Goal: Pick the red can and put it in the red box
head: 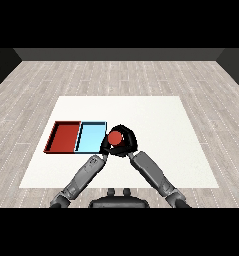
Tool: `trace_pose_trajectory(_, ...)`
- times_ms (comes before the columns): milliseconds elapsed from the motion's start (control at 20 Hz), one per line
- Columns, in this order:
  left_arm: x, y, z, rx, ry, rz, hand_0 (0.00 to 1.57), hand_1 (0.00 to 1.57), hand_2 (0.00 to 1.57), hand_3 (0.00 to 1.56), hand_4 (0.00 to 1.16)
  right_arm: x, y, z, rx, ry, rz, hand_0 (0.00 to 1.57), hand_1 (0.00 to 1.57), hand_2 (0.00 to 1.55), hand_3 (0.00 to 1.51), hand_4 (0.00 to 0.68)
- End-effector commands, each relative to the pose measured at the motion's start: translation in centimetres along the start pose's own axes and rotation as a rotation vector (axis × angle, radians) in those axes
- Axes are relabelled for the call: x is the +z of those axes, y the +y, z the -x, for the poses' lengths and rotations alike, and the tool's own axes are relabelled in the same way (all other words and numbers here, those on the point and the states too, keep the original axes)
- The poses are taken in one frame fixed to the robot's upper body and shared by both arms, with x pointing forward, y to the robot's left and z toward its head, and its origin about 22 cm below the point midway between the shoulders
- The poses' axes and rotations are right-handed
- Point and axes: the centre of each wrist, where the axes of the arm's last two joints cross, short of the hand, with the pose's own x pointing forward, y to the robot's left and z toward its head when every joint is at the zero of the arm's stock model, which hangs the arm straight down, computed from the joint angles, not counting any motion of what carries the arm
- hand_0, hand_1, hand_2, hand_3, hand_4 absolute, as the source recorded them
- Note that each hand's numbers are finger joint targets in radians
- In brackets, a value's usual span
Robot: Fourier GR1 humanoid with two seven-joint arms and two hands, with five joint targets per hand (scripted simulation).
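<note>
On the white table, the right robot hand curls round a round-topped red can.

White tabletop is set on a grey wood-plank floor. Two shallow trays are laid directly on it at the left side, touching side by side: red tray outermost, light blue tray just right of it. Whether the red can rests on the tabletop cannot be told.
</note>
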Motion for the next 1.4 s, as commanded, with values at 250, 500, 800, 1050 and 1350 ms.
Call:
trace_pose_trajectory(250,0.1,-1.8,-1.1,-0.062,0.001,-0.037,1.57,1.57,1.47,1.33,0.89,-0.4,3.1,-0.5,-0.04,-0.019,-0.02,1.47,1.47,1.44,1.39,0.557)
trace_pose_trajectory(500,-1.8,-1.4,-1.2,-0.028,0.013,-0.033,1.57,1.57,1.5,1.36,0.87,0.3,1.0,0.4,-0.03,-0.004,-0.011,1.52,1.52,1.45,1.39,0.538)
trace_pose_trajectory(800,1.2,-1.8,-1.2,-0.011,-0.019,-0.066,1.57,1.57,1.53,1.42,0.91,-0.8,0.1,-0.3,-0.01,-0.026,-0.009,1.51,1.51,1.46,1.4,0.547)
trace_pose_trajectory(1050,-0.4,-1.6,-0.8,0.02,-0.032,-0.073,1.57,1.57,1.57,1.49,1.14,-0.9,1.2,-0.7,-0.075,-0.015,-0.047,0.76,0.76,0.61,0.0,0.0)
trace_pose_trajectory(1350,-0.7,-2.4,-1.0,0.024,-0.045,-0.074,1.57,1.57,1.57,1.49,1.14,0.4,1.4,-1.5,-0.054,-0.042,-0.065,0.0,0.0,0.0,0.0,0.0)
